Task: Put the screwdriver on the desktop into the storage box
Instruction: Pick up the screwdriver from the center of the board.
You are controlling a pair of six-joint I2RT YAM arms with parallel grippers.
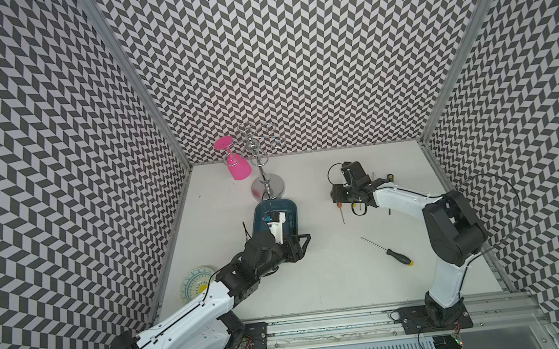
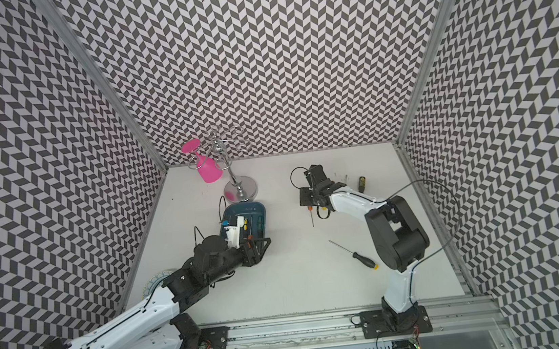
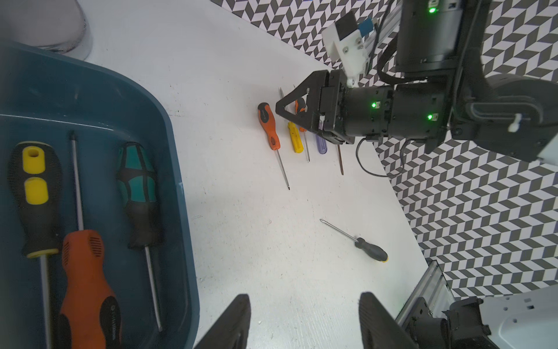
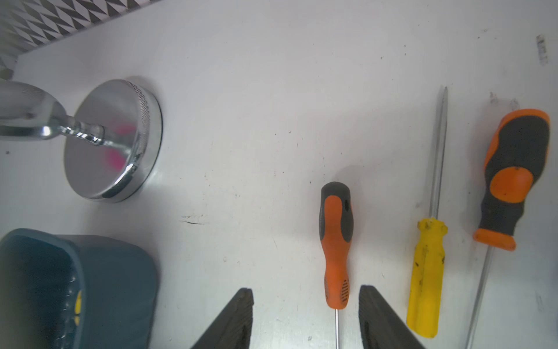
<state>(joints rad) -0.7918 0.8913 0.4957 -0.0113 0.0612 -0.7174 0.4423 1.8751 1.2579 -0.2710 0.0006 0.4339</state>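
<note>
The teal storage box [image 3: 169, 145] holds three screwdrivers: black-yellow [image 3: 33, 196], orange [image 3: 87, 287] and green-black [image 3: 139, 196]. My left gripper [image 3: 305, 305] hangs open over bare desktop [image 1: 334, 275] just beside the box [image 1: 290, 209]. My right gripper [image 4: 305, 302] is open, its fingers still above a slim orange-black screwdriver [image 4: 335, 241] lying flat. Beside it lie a yellow one [image 4: 425, 272] and a fat orange-black one [image 4: 513, 175]. A black screwdriver with a yellow end [image 1: 394, 255] lies alone nearer the front.
A chrome rack [image 1: 268, 185] with a pink goblet [image 1: 236, 165] hung upside down stands behind the box. A patterned plate [image 1: 194, 283] lies at the left under my left arm. Another dark handle [image 2: 362, 184] lies at the back right. Patterned walls close in three sides.
</note>
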